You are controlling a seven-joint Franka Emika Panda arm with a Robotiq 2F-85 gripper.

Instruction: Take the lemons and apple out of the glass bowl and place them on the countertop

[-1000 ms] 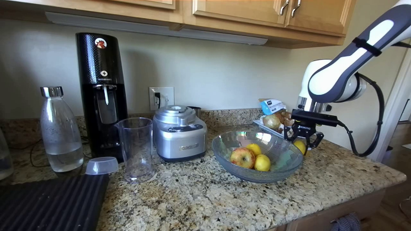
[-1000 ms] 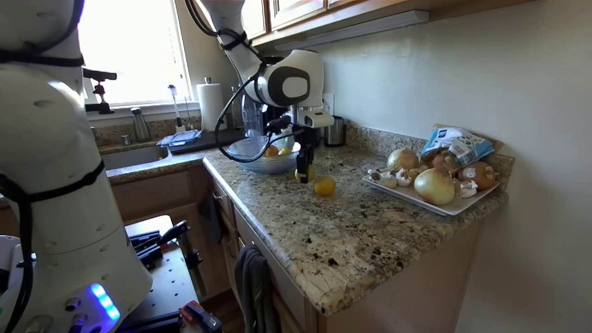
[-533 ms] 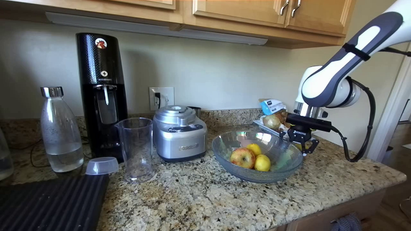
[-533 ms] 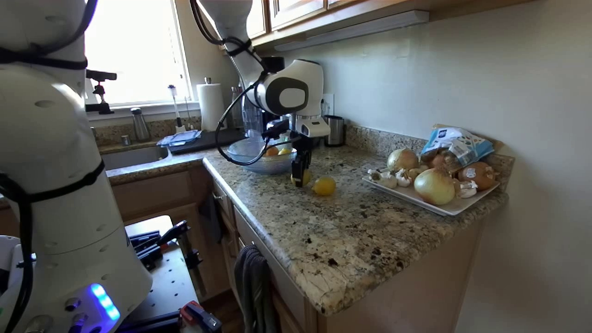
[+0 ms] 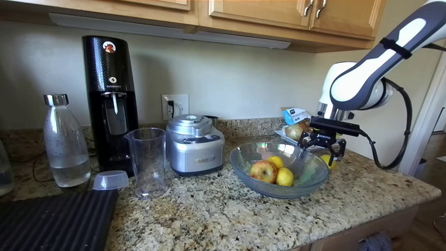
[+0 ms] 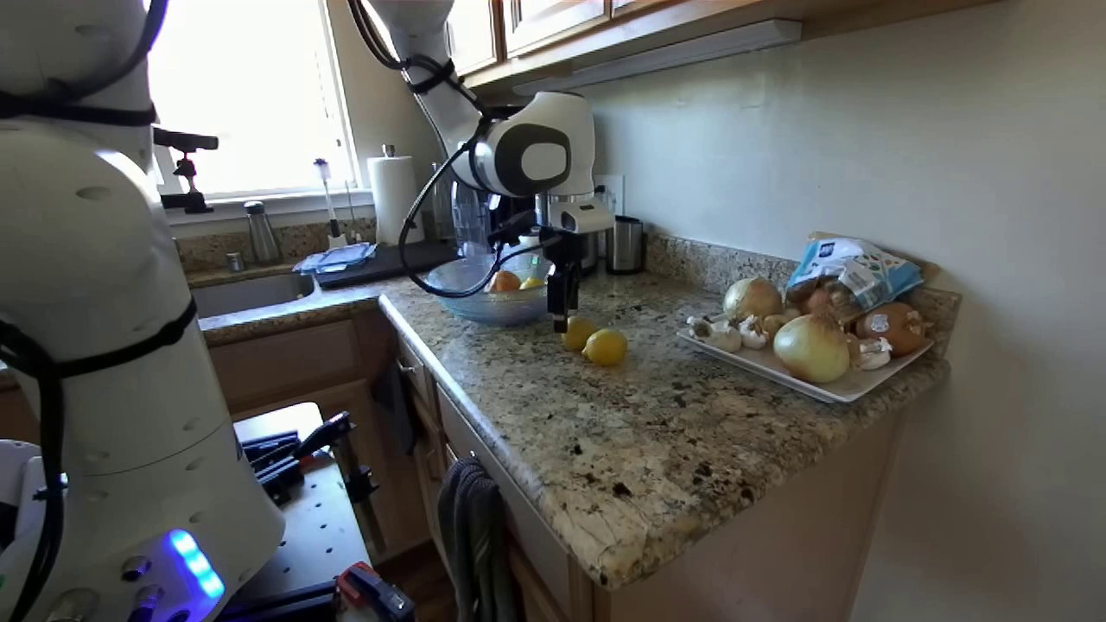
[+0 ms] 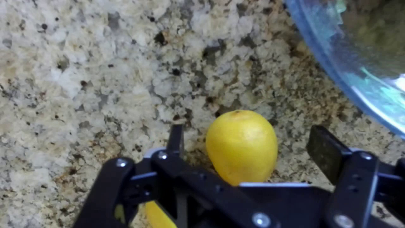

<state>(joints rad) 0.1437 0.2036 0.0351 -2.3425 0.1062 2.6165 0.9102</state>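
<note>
Directly beneath the jaws stretches the countertop [image 5: 223, 219]; beside them stands the glass bowl [image 5: 287, 191]. The gripper [image 7: 251, 144] hangs with its jaws spread wide. Beyond one jaw, in the bowl, sit the apple [image 5: 263, 171] and two lemons [image 5: 284, 177]; one lemon [image 7: 242, 147] lies below the jaws' gap, another lemon [image 6: 606, 347] nearby.

You have an upright silver food processor [image 5: 195, 157]. Left of it, in an exterior view, you find a clear spouted pitcher [image 5: 148, 160] just beside it, a black soda maker [image 5: 108, 87] near it and, well apart, a part-filled bottle [image 5: 67, 143]. Also noted for you: a black ribbed mat [image 5: 55, 219] forward and left of it, a wall outlet [image 5: 176, 106] behind, wooden cabinets [image 5: 258, 14] above. Well apart to its right, a white tray [image 6: 750, 358] bears onions [image 6: 811, 347] and garlic [image 6: 753, 332] beside a blue-and-white bag [image 6: 855, 272].
</note>
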